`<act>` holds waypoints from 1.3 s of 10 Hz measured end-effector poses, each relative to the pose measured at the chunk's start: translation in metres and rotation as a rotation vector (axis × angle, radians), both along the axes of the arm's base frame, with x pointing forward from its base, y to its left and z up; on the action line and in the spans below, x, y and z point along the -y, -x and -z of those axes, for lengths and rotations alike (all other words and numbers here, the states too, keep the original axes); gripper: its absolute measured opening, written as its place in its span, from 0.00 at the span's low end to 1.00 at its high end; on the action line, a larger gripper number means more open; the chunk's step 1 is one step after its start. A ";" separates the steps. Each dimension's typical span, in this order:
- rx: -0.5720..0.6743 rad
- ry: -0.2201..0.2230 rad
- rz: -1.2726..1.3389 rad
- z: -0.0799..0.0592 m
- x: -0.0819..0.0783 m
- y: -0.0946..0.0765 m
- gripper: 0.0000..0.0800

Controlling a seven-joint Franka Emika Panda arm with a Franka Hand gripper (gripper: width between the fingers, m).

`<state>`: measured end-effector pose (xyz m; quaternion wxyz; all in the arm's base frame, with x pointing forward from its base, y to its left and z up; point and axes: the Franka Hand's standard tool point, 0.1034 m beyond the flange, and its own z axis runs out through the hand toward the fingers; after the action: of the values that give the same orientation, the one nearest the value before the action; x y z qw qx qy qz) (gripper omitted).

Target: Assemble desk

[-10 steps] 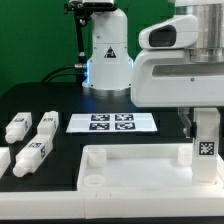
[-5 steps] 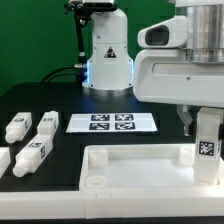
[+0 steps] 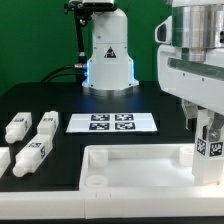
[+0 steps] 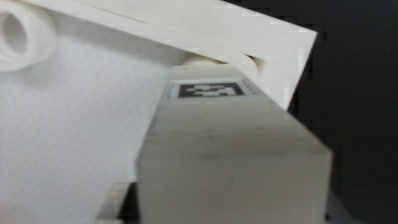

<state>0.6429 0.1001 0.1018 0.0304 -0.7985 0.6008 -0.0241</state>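
My fingers (image 3: 190, 121) are clamping one white leg (image 3: 206, 162) at the lower right of the exterior view. The finger on the exterior view's left of the leg is showing; the other is showing on its right, near the frame edge. The leg is standing upright under my gripper (image 3: 204, 132), its black-and-white tag (image 3: 209, 146) facing the camera.

The leg is sitting at the right-hand corner of the desk top (image 3: 130, 158), which is lying flat, rim up, across the bottom of the frame. A round socket (image 3: 90, 183) is showing at the desk top's lower left corner.

In the wrist view the held leg is filling much of the picture, tag at its far end.

Four loose legs (image 3: 35, 153) are lying on the black table (image 3: 40, 100) at the left of the exterior view, well apart from me. The marker board (image 3: 112, 122) is lying flat mid-frame, between those legs and my gripper.
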 end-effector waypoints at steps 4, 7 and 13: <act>0.000 -0.108 0.472 0.001 -0.001 0.005 0.36; 0.021 -0.078 0.229 -0.003 0.000 0.003 0.43; 0.020 0.016 -0.530 -0.006 -0.018 0.006 0.81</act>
<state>0.6367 0.1183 0.1073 0.0354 -0.9280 0.3699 -0.0277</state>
